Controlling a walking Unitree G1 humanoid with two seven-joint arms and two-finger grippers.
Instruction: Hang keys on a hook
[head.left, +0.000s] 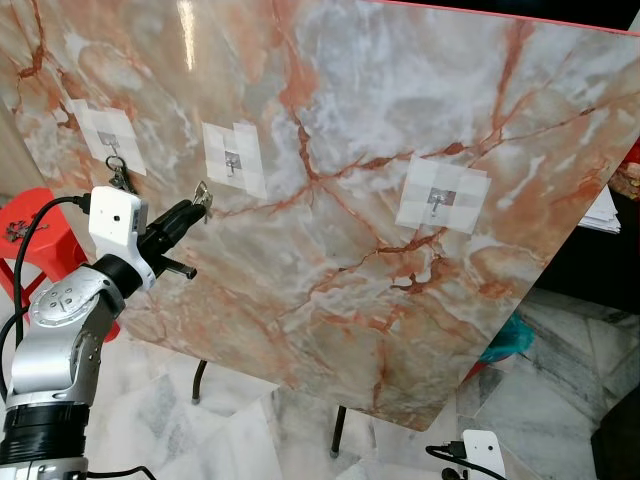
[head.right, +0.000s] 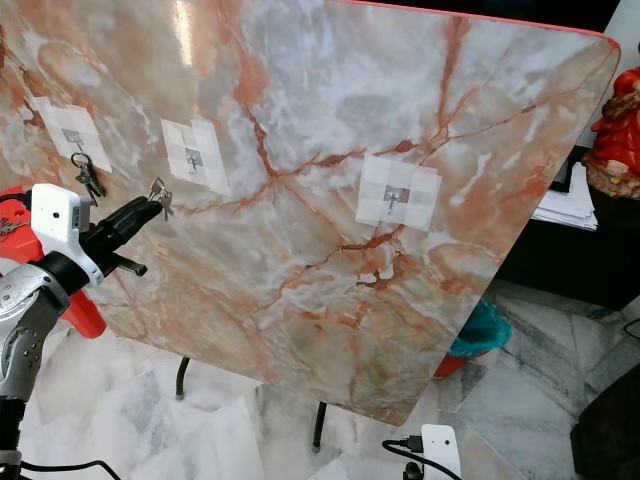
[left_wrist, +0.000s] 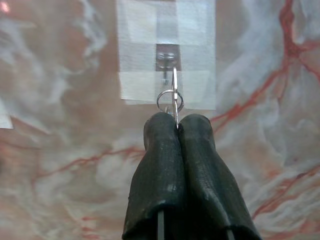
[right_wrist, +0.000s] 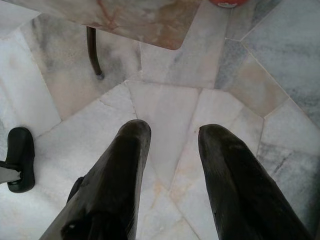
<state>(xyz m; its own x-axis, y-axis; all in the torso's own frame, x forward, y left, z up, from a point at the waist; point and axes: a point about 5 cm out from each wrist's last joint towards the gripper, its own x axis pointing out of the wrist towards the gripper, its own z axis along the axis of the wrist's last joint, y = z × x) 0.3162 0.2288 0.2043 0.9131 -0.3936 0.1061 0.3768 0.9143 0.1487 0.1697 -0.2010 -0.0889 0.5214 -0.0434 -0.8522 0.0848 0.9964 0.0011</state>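
The keys (head.left: 203, 195) are clamped between the closed jaws of the left gripper (left_wrist: 177, 125), with the key ring just below the middle hook (left_wrist: 167, 59) on its white adhesive patch. The hook is fixed to a tilted marble board (head.left: 400, 120). A second key set (head.left: 120, 175) hangs from the leftmost hook (head.left: 110, 140). The right gripper (right_wrist: 170, 132) hangs idle over the marble floor (right_wrist: 280, 80), its jaws spread apart and holding nothing.
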